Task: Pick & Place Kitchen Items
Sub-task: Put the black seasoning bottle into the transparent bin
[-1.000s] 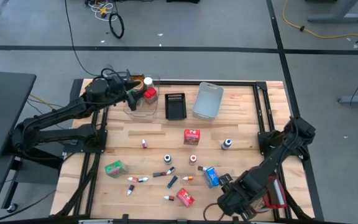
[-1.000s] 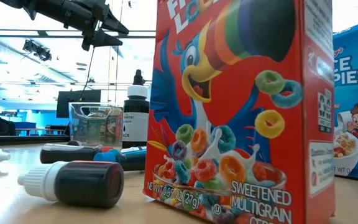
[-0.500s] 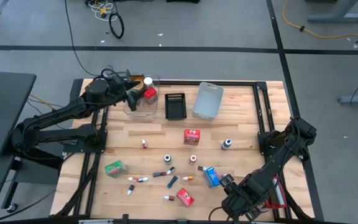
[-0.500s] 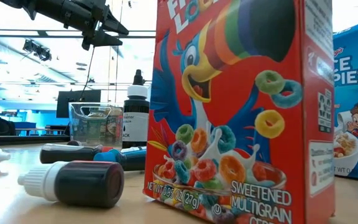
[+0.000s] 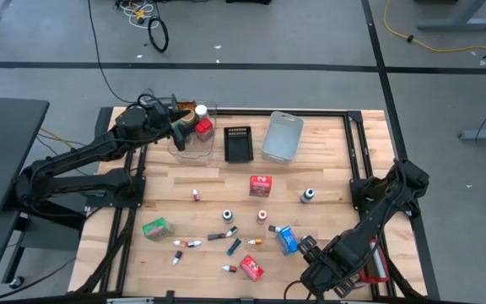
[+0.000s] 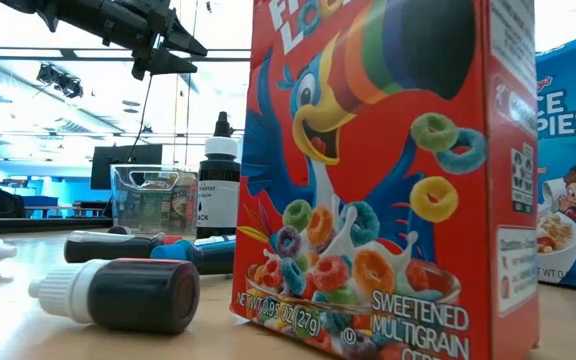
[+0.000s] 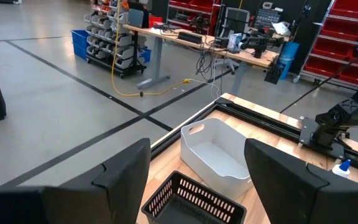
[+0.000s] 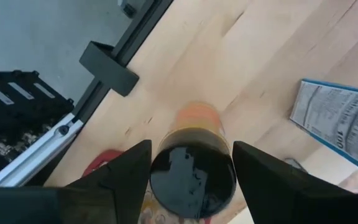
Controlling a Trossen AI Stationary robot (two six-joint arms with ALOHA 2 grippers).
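Observation:
My right gripper [image 8: 191, 155] [image 5: 311, 248] is at the table's near right and points down, shut on a small jar with a black lid [image 8: 192, 180] and an orange body [image 8: 197, 121]. A blue box [image 8: 337, 121] [image 5: 285, 239] lies on the wood beside it. My left gripper [image 7: 197, 149] [image 5: 186, 131] hangs open and level over the clear bin [image 5: 194, 142] at the far left, with nothing between its fingers. Small tubes, a red box [image 5: 251, 269] and a green box [image 5: 154, 228] lie scattered on the near half of the table. My right gripper has the jar between its two fingers, one on each side of the black lid's rim [image 8: 157, 171]. The fingers come from above and point down. The jar is upright, its orange body below the fingers. Whether its base rests on the table cannot be told.
A black basket bin [image 5: 238, 143] and a grey-blue bin [image 5: 282, 137] stand at the far middle, next to the clear bin. A red box [image 5: 261, 185] and a black-capped bottle [image 5: 308, 196] stand mid-table. The red wire basket [image 5: 371, 268] is at the near right corner.
My right hand has rolled a little about its own pointing line and shifted slightly toward the table's far side, still shut on the jar. Everything else is as before.

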